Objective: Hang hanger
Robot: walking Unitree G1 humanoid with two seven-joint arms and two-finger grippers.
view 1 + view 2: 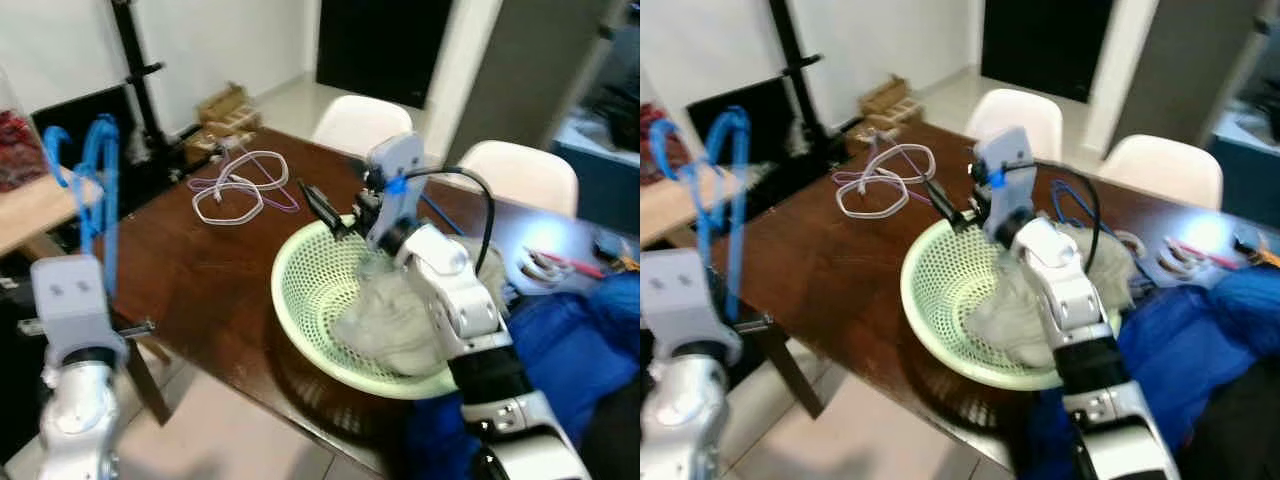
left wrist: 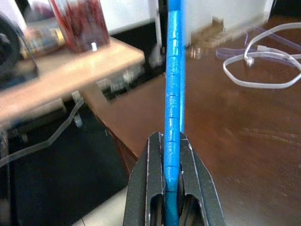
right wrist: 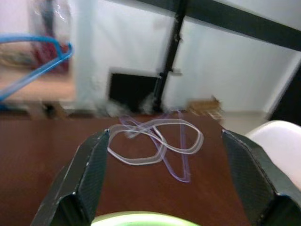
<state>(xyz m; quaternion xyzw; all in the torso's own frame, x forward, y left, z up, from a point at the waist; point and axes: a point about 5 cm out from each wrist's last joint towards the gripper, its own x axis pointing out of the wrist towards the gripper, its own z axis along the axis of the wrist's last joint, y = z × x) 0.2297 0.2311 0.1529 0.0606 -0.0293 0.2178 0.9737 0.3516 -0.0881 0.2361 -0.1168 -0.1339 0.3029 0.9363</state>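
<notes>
A blue plastic hanger [image 1: 96, 165] stands upright at the left of the dark wooden table [image 1: 200, 270]. My left gripper [image 2: 171, 141] is shut on its lower bar, and the hanger [image 2: 173, 70] runs straight up from between the fingers. My right gripper [image 3: 165, 137] is open with nothing between its wide-spread fingers [image 3: 89, 174]. It hovers over the far rim of a green mesh basket [image 1: 300, 290]; its black fingers [image 1: 322, 208] point toward the cables. The hanger's hook [image 3: 47, 56] also appears at the side of the right wrist view.
The basket holds a pale cloth [image 1: 400, 325]. White and purple cables [image 1: 240, 185] lie coiled on the table. Two white chairs [image 1: 360, 120] stand behind it. A blue garment [image 1: 575, 340] lies at the right. A black pole [image 1: 135, 60] and a wooden shelf [image 1: 30, 205] stand at the left.
</notes>
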